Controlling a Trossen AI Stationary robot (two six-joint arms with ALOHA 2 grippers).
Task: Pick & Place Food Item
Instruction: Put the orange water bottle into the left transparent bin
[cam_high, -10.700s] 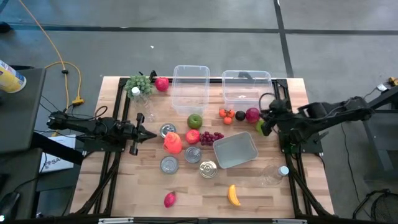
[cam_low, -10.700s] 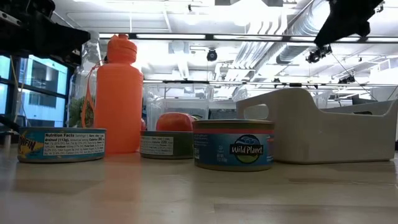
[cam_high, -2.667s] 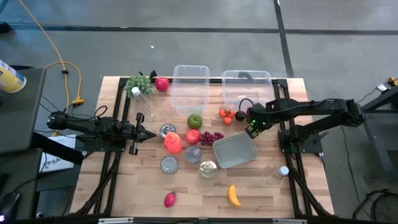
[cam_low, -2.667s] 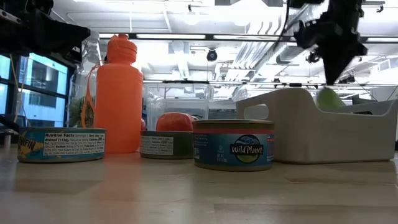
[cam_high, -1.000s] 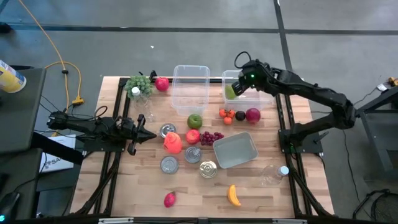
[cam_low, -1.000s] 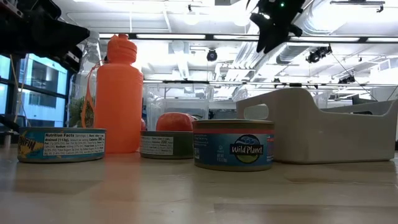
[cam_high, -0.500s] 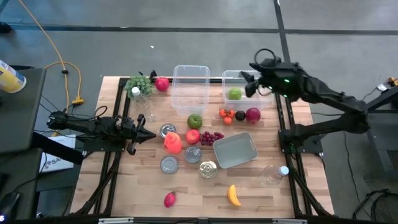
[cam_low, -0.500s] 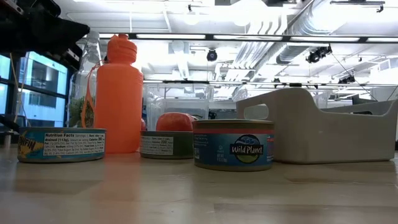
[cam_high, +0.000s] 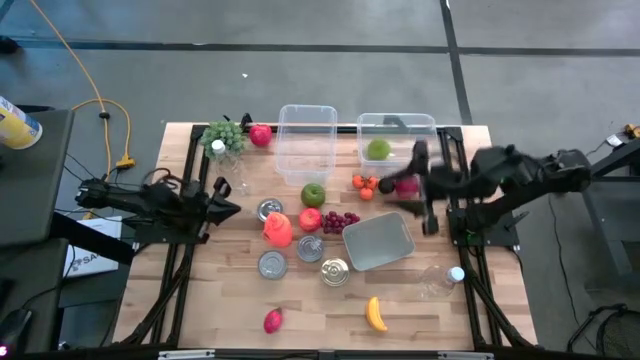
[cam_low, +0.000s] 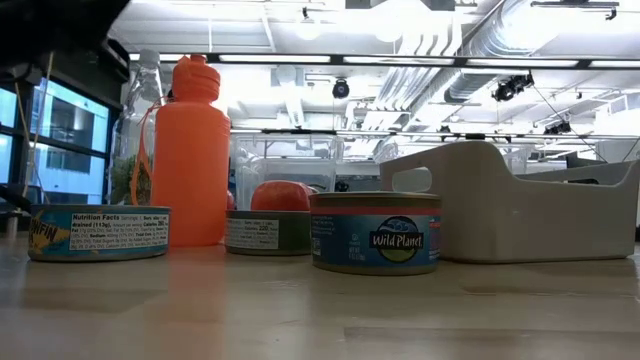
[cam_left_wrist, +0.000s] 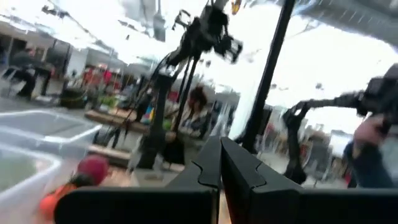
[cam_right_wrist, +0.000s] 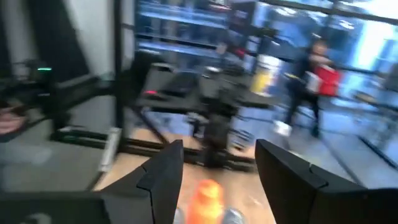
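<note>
A green fruit (cam_high: 377, 150) lies on the floor of the right-hand clear container (cam_high: 425, 128) at the table's far edge. My right gripper (cam_high: 420, 190) hovers, blurred, near that container toward the table's right edge, over the red fruit (cam_high: 406, 184). In its wrist view the right gripper (cam_right_wrist: 217, 180) is open with nothing between its fingers. My left gripper (cam_high: 228, 207) waits at the table's left side, shut and empty; its wrist view shows the left gripper (cam_left_wrist: 221, 171) with its fingers together.
On the table's middle are a green apple (cam_high: 313, 194), a red apple (cam_high: 309, 219), purple grapes (cam_high: 341, 220), an orange bottle (cam_high: 278, 229), four cans and a white bin (cam_high: 379, 241). A second clear container (cam_high: 306, 140) stands far, and a banana (cam_high: 375, 313) lies near.
My right gripper held the green fruit over the right clear container, let it go there, then drew back up and swung toward the table's right and near side. The fruit now rests in the container. My left gripper has tipped upward a little.
</note>
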